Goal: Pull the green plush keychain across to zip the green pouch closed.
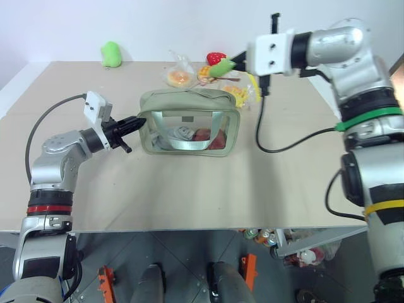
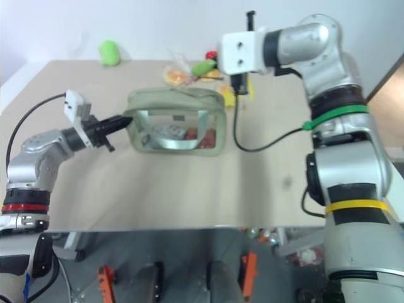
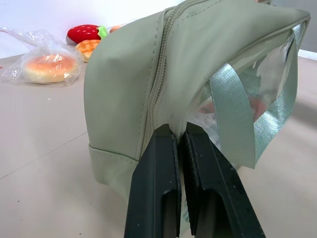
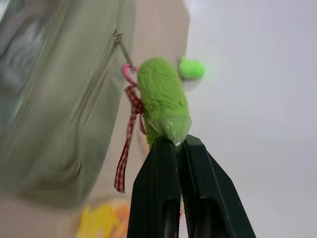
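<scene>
Your left gripper (image 1: 137,122) pinches the green pouch (image 1: 189,123) at its 9 o'clock end, right gripper (image 4: 177,141) clamps the green plush keychain (image 4: 162,101) near 1 o'clock; zipper looks only partly shut.

**Open tabletop before the pouch, clutter behind**

Wide bare tabletop (image 1: 189,196) on the near side of the green pouch (image 1: 189,123). Crowded behind the pouch: bagged toy bread (image 1: 178,76), a red toy (image 1: 216,58), yellow packets (image 1: 243,93). Blocked at the pouch's left end by the left pincer (image 1: 140,122), at its far right corner by the right pincer (image 1: 238,62). Far beyond the pouch, a lone green plush blob (image 1: 112,53).
</scene>
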`<state>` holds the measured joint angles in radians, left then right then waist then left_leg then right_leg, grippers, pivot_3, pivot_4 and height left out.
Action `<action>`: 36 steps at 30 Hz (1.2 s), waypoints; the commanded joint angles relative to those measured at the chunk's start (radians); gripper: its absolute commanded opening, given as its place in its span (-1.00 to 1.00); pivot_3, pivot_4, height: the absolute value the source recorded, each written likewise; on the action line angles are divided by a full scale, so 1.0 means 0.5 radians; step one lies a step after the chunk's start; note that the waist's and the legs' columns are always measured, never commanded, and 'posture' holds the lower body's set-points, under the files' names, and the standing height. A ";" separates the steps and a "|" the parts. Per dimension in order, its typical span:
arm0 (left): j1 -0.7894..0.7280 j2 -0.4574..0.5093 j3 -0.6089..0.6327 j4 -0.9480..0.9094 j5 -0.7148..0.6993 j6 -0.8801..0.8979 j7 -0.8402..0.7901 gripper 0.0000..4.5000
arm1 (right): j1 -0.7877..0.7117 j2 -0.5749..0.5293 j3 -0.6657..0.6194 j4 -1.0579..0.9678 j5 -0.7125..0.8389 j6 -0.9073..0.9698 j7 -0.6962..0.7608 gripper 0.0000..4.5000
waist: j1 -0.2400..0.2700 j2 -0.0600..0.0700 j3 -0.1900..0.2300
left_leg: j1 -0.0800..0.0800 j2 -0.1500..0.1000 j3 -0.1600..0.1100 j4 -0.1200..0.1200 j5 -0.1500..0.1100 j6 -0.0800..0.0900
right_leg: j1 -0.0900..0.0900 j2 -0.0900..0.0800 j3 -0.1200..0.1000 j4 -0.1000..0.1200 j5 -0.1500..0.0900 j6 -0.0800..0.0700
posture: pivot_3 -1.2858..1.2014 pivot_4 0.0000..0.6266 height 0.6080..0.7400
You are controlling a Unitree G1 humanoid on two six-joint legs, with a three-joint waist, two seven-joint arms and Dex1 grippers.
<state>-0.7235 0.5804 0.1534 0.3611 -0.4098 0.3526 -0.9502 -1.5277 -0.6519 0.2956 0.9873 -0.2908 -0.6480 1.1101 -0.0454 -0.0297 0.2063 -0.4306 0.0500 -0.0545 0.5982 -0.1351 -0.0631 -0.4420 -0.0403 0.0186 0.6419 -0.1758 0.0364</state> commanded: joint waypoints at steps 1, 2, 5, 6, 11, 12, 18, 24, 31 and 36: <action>0.012 0.026 -0.008 0.001 0.016 0.025 -0.007 -1.00 | 0.084 -0.194 0.029 -0.081 -0.078 -0.093 0.049 -0.97 | -0.002 0.000 0.000 | 0.001 0.000 0.000 0.000 0.000 0.000 | 0.000 0.000 0.000 0.000 0.000 0.000 | 0.03 -0.52 1.00; 0.015 0.028 -0.008 -0.001 0.016 0.028 -0.008 -1.00 | 0.108 -0.229 0.035 -0.083 -0.104 -0.095 0.020 -0.97 | -0.003 0.000 0.000 | 0.001 0.000 0.000 0.000 0.000 0.000 | 0.000 0.000 0.000 0.000 -0.001 -0.001 | 0.03 -0.52 1.00; 0.019 0.036 -0.005 -0.005 0.016 0.039 -0.012 -1.00 | 0.168 -0.333 0.060 -0.088 -0.225 -0.136 -0.127 -0.97 | -0.004 0.001 0.001 | 0.001 0.000 0.001 0.000 0.000 0.000 | 0.000 0.000 0.001 0.000 0.000 -0.001 | 0.03 -0.52 1.00; 0.020 0.040 -0.004 -0.004 0.015 0.041 -0.015 -1.00 | 0.185 -0.369 0.074 -0.089 -0.275 -0.153 -0.179 -0.97 | -0.004 0.001 0.001 | 0.002 0.000 0.001 0.000 0.000 0.000 | 0.000 0.000 0.001 0.001 0.000 -0.001 | 0.03 -0.52 1.00; 0.010 0.049 -0.007 -0.003 0.016 0.061 -0.026 -1.00 | 0.260 -0.540 0.214 -0.081 -0.631 -0.251 -0.565 -0.97 | -0.004 0.001 0.001 | 0.002 -0.001 0.002 0.000 0.000 0.000 | 0.000 -0.001 0.001 0.000 -0.001 -0.001 | 0.03 -0.52 1.00; 0.010 0.049 -0.011 -0.004 0.018 0.065 -0.030 -1.00 | 0.287 -0.564 0.241 -0.088 -0.697 -0.269 -0.649 -0.97 | -0.004 0.001 0.001 | 0.002 -0.001 0.003 0.000 0.000 0.000 | 0.000 -0.002 0.002 0.000 -0.001 -0.001 | 0.03 -0.52 1.00; 0.012 0.052 -0.014 -0.011 0.019 0.083 -0.038 -1.00 | 0.552 -0.545 0.324 -0.176 -0.824 -0.318 -0.874 -0.97 | -0.002 0.000 0.000 | 0.002 -0.002 0.006 0.001 0.000 0.000 | 0.000 -0.003 0.005 0.000 -0.001 -0.001 | 0.03 -0.52 1.00; 0.028 0.058 -0.013 -0.037 0.013 0.109 -0.039 -1.00 | 0.888 -0.409 0.309 -0.376 -0.763 -0.265 -0.922 -0.97 | -0.007 -0.002 -0.002 | 0.006 -0.002 0.008 0.001 0.000 0.000 | 0.003 -0.002 0.010 0.000 -0.001 0.001 | 0.03 -0.52 1.00; 0.035 0.064 -0.003 -0.057 0.003 0.134 -0.028 -1.00 | 1.031 -0.242 0.341 -0.383 -0.802 -0.174 -1.041 -0.97 | -0.007 -0.003 -0.002 | 0.011 -0.002 0.013 0.003 0.001 0.001 | 0.006 -0.001 0.014 0.001 -0.001 0.001 | 0.03 -0.52 1.00; 0.052 0.048 0.011 -0.084 -0.017 0.163 -0.014 -1.00 | 1.060 -0.179 0.365 -0.357 -0.805 -0.164 -1.045 -0.97 | -0.007 -0.003 -0.002 | 0.011 -0.002 0.014 0.003 0.001 0.001 | 0.006 -0.001 0.015 0.001 0.000 0.002 | 0.03 -0.52 1.00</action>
<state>-0.7122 0.6002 0.1558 0.3324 -0.4149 0.4185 -0.9647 -0.9998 -0.7387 0.4737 0.8117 -0.6955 -0.7279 0.5854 -0.0489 -0.0311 0.2055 -0.4251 0.0488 -0.0473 0.5995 -0.1347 -0.0625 -0.4391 -0.0409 0.0263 0.6424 -0.1759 0.0374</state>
